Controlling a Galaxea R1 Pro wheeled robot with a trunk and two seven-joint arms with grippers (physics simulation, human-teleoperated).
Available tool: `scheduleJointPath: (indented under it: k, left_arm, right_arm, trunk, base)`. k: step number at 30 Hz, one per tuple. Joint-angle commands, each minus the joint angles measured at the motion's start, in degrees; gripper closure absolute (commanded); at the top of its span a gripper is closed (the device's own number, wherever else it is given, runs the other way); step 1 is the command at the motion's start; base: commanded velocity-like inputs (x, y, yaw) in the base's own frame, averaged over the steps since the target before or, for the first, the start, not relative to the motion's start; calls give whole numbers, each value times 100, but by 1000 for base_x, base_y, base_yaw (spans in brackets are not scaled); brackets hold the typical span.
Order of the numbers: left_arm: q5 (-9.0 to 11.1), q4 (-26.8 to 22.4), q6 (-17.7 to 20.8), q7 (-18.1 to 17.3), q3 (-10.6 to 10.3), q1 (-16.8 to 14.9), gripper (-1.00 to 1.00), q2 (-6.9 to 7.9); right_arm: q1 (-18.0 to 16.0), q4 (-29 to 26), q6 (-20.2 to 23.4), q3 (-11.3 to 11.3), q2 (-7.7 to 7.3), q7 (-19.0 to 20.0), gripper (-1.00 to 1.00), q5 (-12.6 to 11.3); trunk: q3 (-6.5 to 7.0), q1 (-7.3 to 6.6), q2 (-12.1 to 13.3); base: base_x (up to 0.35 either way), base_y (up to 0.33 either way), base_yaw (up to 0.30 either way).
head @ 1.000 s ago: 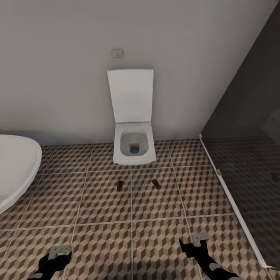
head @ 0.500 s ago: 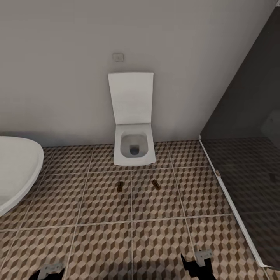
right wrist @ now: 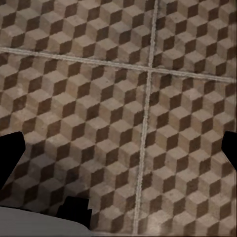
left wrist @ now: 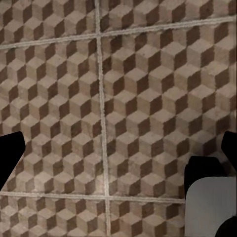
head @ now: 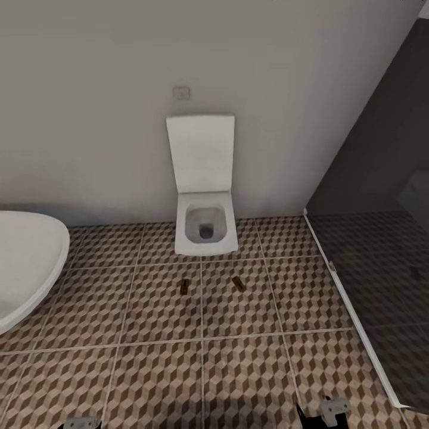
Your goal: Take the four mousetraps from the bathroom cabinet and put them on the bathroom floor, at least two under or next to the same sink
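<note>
A home bathroom, plainly. A white wall-hung toilet (head: pixel 204 226) stands against the pale wall with its square lid (head: pixel 201 153) raised and a small flush plate (head: pixel 181 93) above it. The rounded rim of a white sink (head: pixel 27 262) sits at one side, a dark glass shower screen (head: pixel 381 238) at the other. Cube-patterned tiles cover the bathroom floor (head: pixel 149 369).

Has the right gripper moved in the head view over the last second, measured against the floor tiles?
Yes. The right gripper has dropped toward the picture's lower edge, farther from the grout line of the bathroom floor, more than the slight camera shift accounts for.
</note>
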Motion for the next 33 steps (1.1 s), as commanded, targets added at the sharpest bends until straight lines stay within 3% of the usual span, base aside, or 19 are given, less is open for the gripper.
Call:
scheduleJointPath:
  k: [1, 7, 12, 25, 33]
  left_arm:
    - [62, 20, -42, -27, -38, -7, -100, -69]
    - [62, 16, -52, 0, -37, -6, -100, -411]
    - [62, 15, -48, 7, -37, -6, -100, -613]
    - [70, 24, -51, 23, -29, -6, -100, -645]
    - [71, 24, -53, 428, -29, -6, -100, -605]
  right_arm:
    - [4, 2, -20, 37, -50, 31, -100, -74]
    - [16, 3, -23, 34, -139, 46, -100, -424]
    - [22, 5, -11, 34, -143, 131, -100, -667]
    - [24, 2, 6, 34, -106, 184, -100, -733]
    - [24, 3, 23, 34, -92, 178, -100, -735]
  trunk:
    - [15, -22, 39]
    - [123, -154, 280]
    - [213, -264, 480]
    - [446, -550, 1002]
    - [590, -725, 1323]
  base:
    - [0, 0, 0]
    - [0, 0, 0]
    - [0, 0, 0]
    - [0, 0, 0]
    - [0, 0, 0]
